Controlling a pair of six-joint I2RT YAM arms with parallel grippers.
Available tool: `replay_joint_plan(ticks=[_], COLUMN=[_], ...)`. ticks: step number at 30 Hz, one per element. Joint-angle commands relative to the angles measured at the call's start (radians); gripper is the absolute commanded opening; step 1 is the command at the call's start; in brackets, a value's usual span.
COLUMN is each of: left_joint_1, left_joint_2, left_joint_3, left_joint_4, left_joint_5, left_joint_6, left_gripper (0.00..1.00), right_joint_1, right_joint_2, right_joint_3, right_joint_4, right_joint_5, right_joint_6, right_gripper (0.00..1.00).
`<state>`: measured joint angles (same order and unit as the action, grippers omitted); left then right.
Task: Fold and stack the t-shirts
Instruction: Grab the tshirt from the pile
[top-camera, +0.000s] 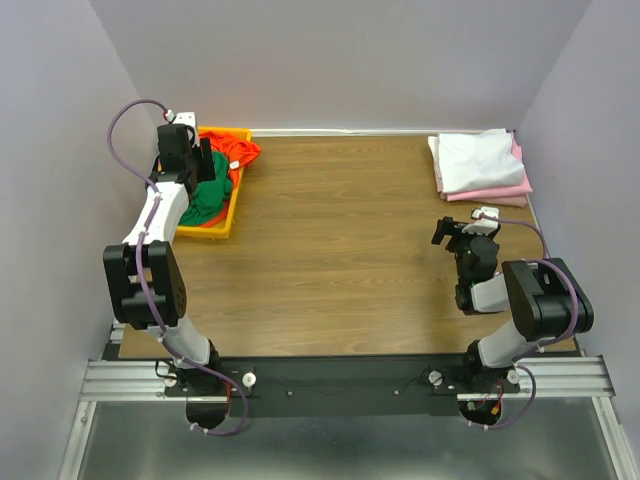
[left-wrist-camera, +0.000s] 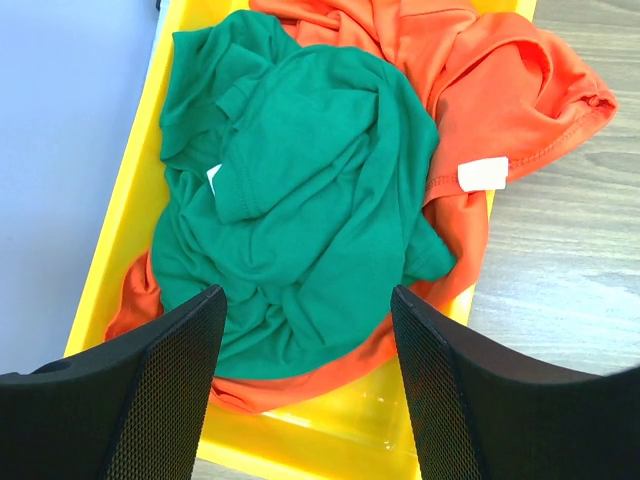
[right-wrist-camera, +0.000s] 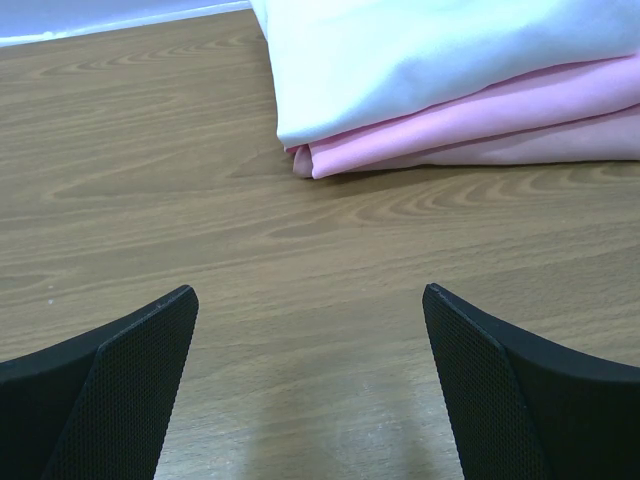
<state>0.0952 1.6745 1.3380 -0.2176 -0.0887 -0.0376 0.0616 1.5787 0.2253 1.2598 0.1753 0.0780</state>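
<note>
A crumpled dark green t-shirt (left-wrist-camera: 310, 190) lies on top of an orange-red t-shirt (left-wrist-camera: 500, 90) with a white neck tag (left-wrist-camera: 483, 173) in the yellow tray (left-wrist-camera: 330, 430). My left gripper (left-wrist-camera: 305, 330) hangs open and empty just above the green shirt; in the top view it (top-camera: 195, 160) is over the tray. A folded white t-shirt (right-wrist-camera: 430, 50) lies on a folded pink t-shirt (right-wrist-camera: 480, 125) at the table's far right (top-camera: 480, 165). My right gripper (right-wrist-camera: 310, 340) is open and empty, low over bare table in front of that stack (top-camera: 455, 232).
The yellow tray (top-camera: 237, 195) sits at the far left against the left wall. The wooden table (top-camera: 340, 240) is walled at the back and both sides. The orange shirt hangs over the tray's right rim onto the table.
</note>
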Motion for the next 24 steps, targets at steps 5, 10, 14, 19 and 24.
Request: replay_joint_plan(ticks=[5,10,14,19,24], left_joint_1=[0.005,0.003,0.005,0.006,0.005], left_joint_2=[0.028,0.074,0.154,0.214,0.263], left_joint_3=[0.016,0.027,0.072,0.087,0.102], left_joint_4=[-0.017,-0.051,-0.108,-0.117,-0.138], left_joint_5=[0.018,0.003,-0.019,-0.006,-0.011], left_joint_6=[0.019,0.013,0.002,0.004,0.005], left_gripper=[0.75,0.75,0.74,0.73,0.73], right_joint_1=[-0.005,-0.005,-0.003,-0.006,-0.006], right_joint_2=[0.010,0.012,0.010,0.012,0.012], right_joint_3=[0.006,0.006,0.006,0.006,0.006], right_joint_4=[0.026,0.026,0.026,0.026,0.026], right_joint_5=[0.012,0.013,0.013,0.013,0.012], right_joint_6=[0.000,0.000,0.000,0.000,0.000], right_gripper=[1.00,1.00,1.00,1.00,1.00])
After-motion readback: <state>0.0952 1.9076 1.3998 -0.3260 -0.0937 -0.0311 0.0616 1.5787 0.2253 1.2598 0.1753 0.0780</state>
